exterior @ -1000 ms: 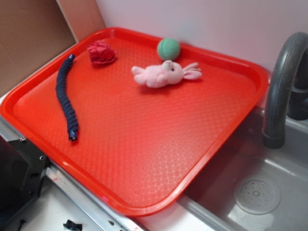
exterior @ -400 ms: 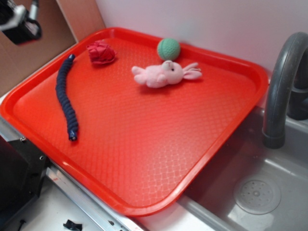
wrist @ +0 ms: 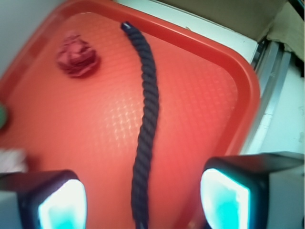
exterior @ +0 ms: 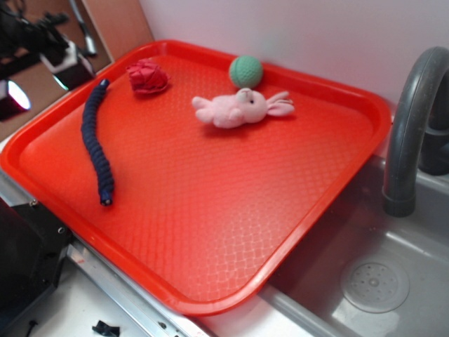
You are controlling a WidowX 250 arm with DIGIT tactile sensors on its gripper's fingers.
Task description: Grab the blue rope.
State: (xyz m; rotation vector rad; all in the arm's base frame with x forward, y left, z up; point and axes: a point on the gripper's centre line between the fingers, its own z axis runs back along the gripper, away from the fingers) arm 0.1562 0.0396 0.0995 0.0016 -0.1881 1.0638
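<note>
Overhead, claw: black two-fingered gripper point(wrist: 143, 200) hangs wide open, empty, straddling its target.
Rope: dark navy twisted cord point(wrist: 145, 119) lies slack, centre frame, on red plastic tray point(wrist: 200, 95).

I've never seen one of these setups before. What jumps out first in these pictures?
The big bright red plastic tray beside a grey sink fills the scene. On its left side lies a dark navy twisted rope, with a pink plush bunny, a green knitted ball and a crumpled red cloth lump along the far edge. From the wrist view, the open tool hangs right over the rope.
</note>
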